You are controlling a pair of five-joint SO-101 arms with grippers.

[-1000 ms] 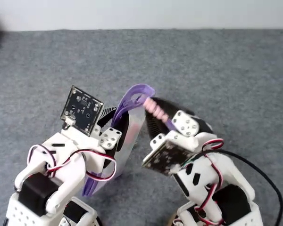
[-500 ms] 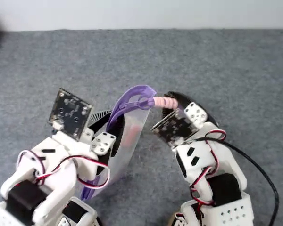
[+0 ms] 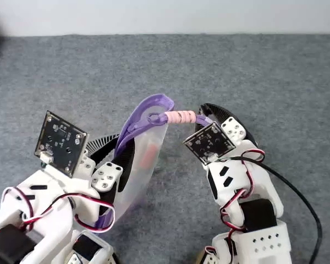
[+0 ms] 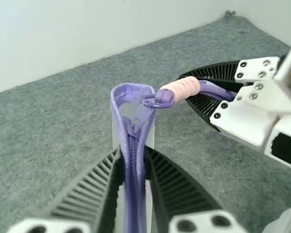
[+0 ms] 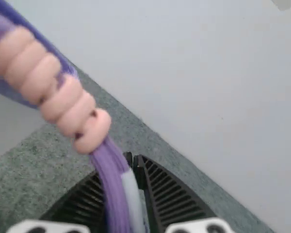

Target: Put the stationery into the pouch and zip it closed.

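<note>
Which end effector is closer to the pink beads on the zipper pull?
Right. The right end effector grips the purple cord right beside the pink beads. The left end effector clamps the pouch at its zipper edge farther down, apart from the beads.

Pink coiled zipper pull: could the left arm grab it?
Probably not: the left gripper is shut on the clear purple-zippered pouch; the right gripper holds the pink coiled pull by its strap.
</note>
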